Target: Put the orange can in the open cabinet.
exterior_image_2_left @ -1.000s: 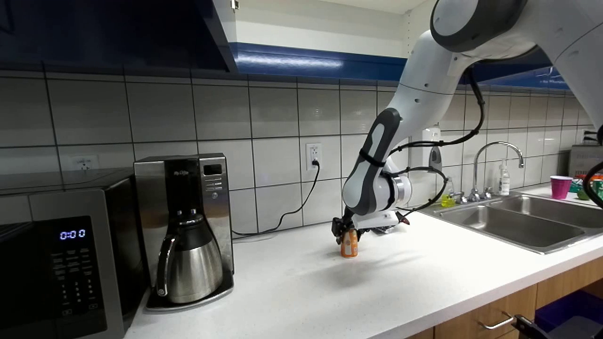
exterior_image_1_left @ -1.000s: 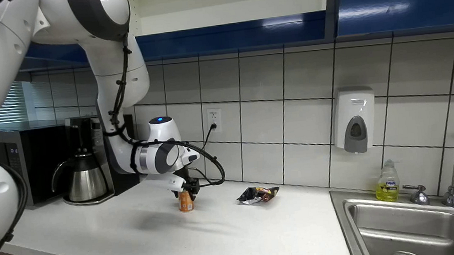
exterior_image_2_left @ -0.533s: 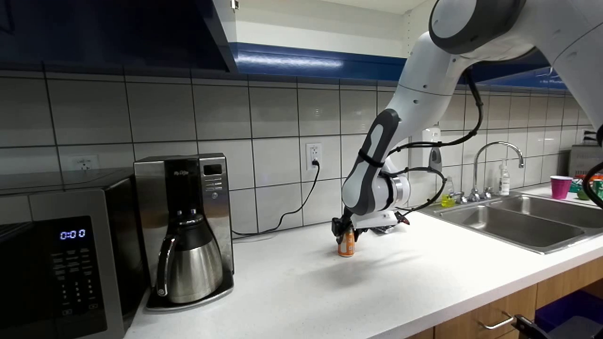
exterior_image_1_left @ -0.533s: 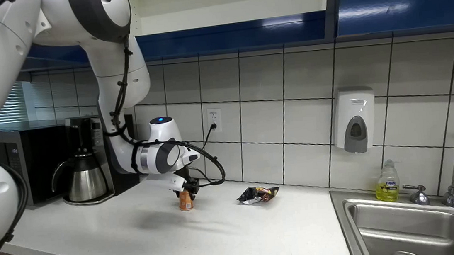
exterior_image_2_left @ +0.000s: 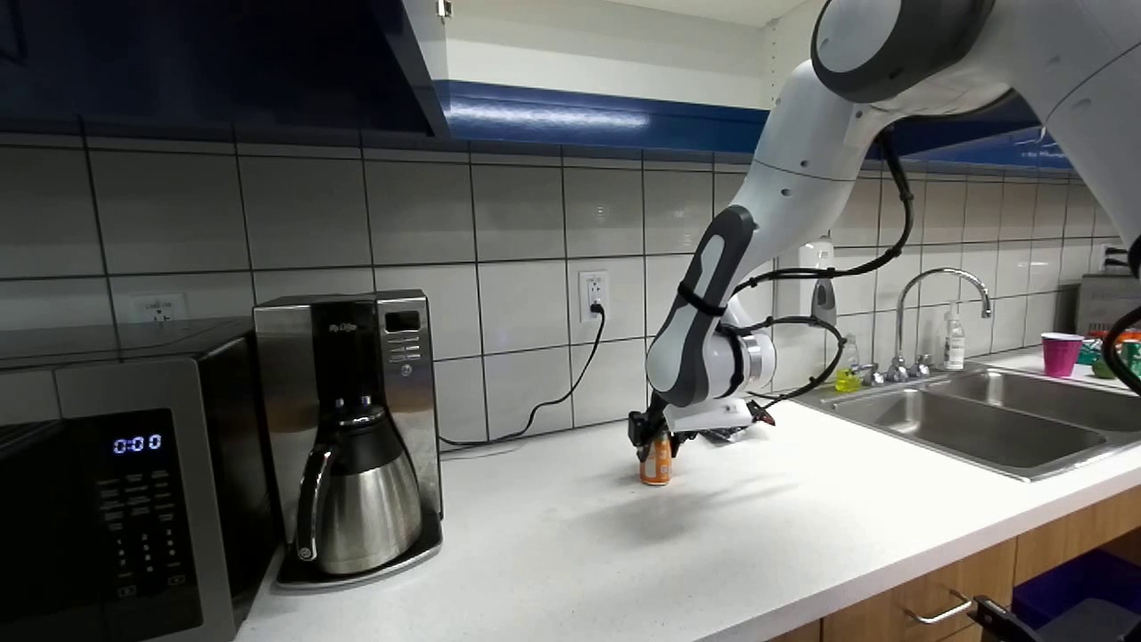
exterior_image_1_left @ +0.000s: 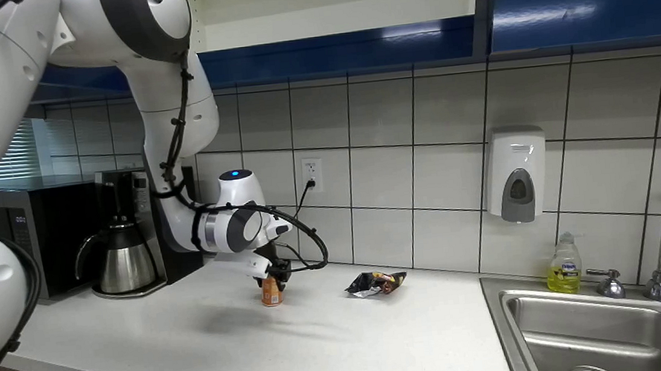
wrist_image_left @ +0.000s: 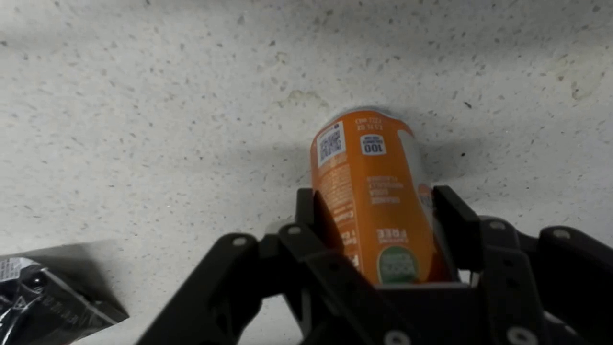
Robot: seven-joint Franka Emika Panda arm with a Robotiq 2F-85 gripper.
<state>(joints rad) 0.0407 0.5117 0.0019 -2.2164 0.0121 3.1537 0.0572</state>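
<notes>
Leaning over the white kitchen counter (exterior_image_1_left: pixel 351 341) in front of me, a white robot arm (exterior_image_1_left: pixel 157 87) pinches the orange can (exterior_image_1_left: pixel 272 295) from either side in its black gripper (wrist_image_left: pixel 373 203). The can stands upright on the counter, its lower part showing beneath the grip. Apart from it, a crumpled dark packet (exterior_image_1_left: pixel 376 283) lies toward the back of the counter. Farther off, a coffee maker (exterior_image_1_left: pixel 141 194) with a steel pot (exterior_image_1_left: pixel 127 268) in it stands just beside a microwave (exterior_image_1_left: pixel 65 235) whose clock (exterior_image_2_left: pixel 138 444) reads 0:00. Overhead, the open cabinet (exterior_image_1_left: pixel 337 3) bares its pale interior above a glossy dark blue edge. Behind the counter runs the tiled wall (exterior_image_1_left: pixel 384 174), where a black plug (exterior_image_1_left: pixel 310 184) sits in an outlet (exterior_image_1_left: pixel 311 166) and a white soap dispenser (exterior_image_1_left: pixel 516 176) hangs; slatted blinds (exterior_image_1_left: pixel 9 159) show beyond the microwave, farthest off.
</notes>
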